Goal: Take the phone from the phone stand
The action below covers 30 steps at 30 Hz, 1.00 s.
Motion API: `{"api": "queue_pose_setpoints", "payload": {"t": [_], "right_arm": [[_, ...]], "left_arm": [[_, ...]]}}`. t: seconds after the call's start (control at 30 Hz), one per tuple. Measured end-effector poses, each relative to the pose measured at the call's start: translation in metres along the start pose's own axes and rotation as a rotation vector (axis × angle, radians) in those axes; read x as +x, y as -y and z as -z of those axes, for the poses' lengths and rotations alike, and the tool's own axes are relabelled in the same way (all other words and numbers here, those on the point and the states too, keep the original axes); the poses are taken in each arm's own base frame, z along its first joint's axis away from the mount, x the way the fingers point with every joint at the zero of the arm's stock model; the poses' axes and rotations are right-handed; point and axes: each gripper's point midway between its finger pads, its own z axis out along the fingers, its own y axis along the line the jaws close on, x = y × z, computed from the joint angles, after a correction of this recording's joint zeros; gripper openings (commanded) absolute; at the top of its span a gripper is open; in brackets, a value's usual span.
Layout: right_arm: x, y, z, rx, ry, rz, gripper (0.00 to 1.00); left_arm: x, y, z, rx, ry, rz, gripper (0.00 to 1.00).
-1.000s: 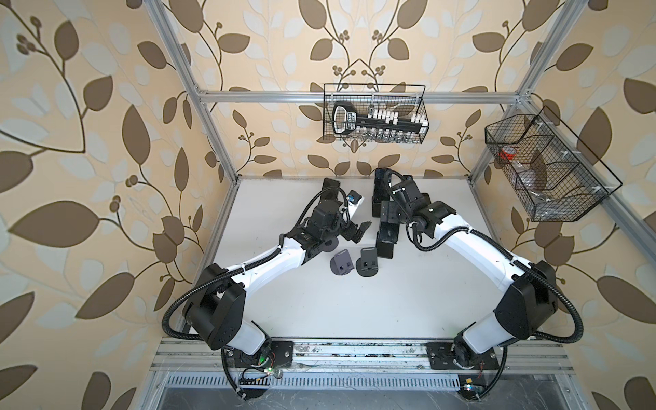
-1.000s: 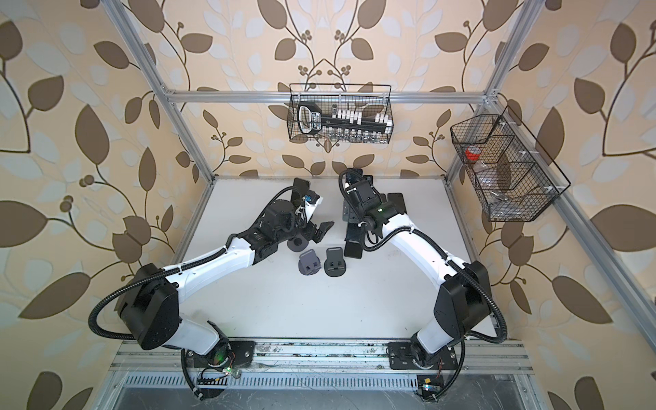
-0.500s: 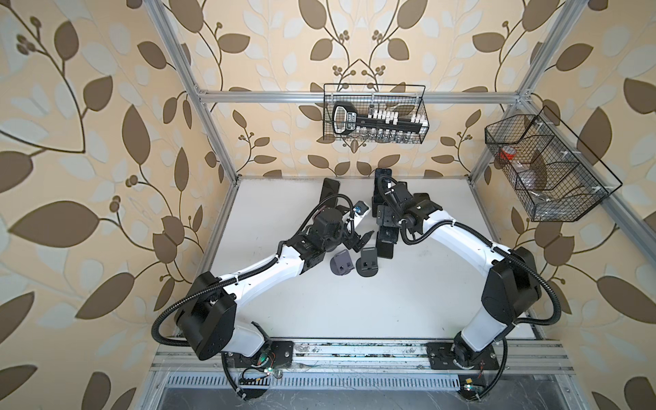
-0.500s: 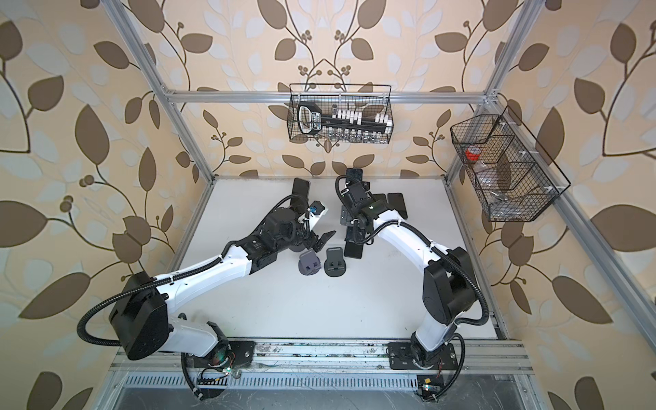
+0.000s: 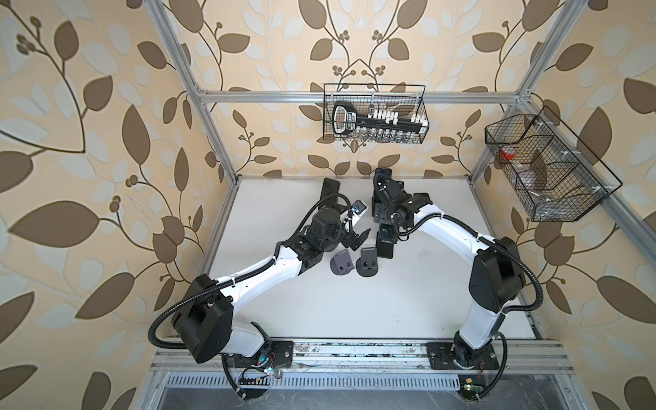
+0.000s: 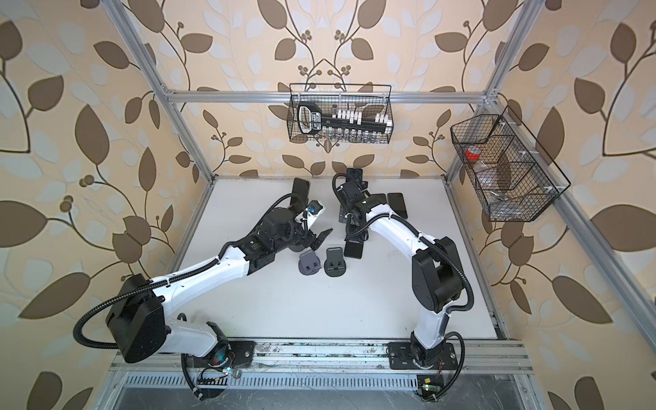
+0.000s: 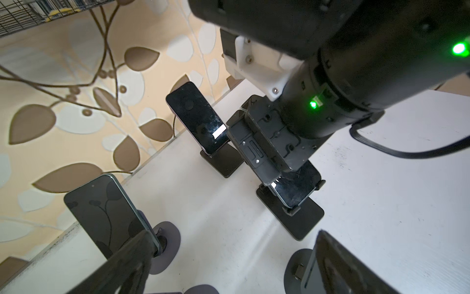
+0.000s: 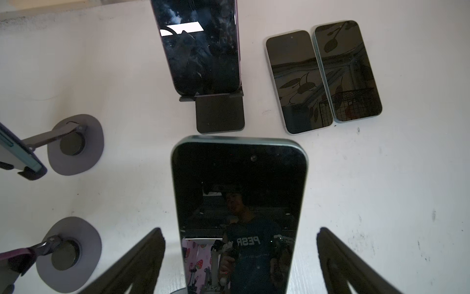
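phone [image 8: 239, 183]: dark screen, leaning on phone stand [image 7: 302, 221], not yet off it. In both top views near frame centre, mostly hidden under R wrist.
phone stand: flat black rect. base on white counter [image 5: 355, 312], just right of two round-base stands [image 5: 369, 263].
R pincer [image 8: 239, 229]: jaws apart, one finger [image 8: 142, 259] either side of phone, gap showing both sides; no contact seen.
L pincer [image 7: 233, 232]: spread wide, nothing in it. In top views just left of centre, near those round-base stands.
flat phones [image 8: 297, 81]: two, side by side, touching, lying on counter.
second phone [image 8: 201, 45]: propped on own stand, closer to back wall.
wire basket [image 5: 374, 113]: on back wall, upper centre.
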Motion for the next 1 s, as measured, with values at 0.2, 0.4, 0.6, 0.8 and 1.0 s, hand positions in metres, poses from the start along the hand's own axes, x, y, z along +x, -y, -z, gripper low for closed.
{"api": "queue_pose_setpoints", "payload": {"t": [0.2,0.4,0.6,0.8,1.0], "right_arm": [[-0.0012,0.0003,-0.0040,0.016,0.004,-0.007,0.91],[-0.0070,-0.0026,-0.0051,0.019,0.014,-0.010,0.88],[-0.0080,-0.0038,-0.0060,0.018,0.015,-0.010,0.85],[-0.0078,-0.0040,-0.0066,0.019,0.015,-0.009,0.82],[-0.0084,-0.0043,-0.0067,0.017,0.016,-0.007,0.79]], "left_arm": [[-0.0041,-0.0009,0.0032,-0.003,0.011,-0.011,0.99],[-0.0035,-0.0009,0.0032,-0.003,0.009,-0.014,0.99],[-0.0031,-0.0009,0.0032,-0.004,0.007,-0.016,0.99],[-0.0023,-0.0007,0.0033,-0.003,0.004,-0.015,0.99],[-0.0029,-0.0011,0.0038,-0.004,0.005,-0.015,0.99]]}}
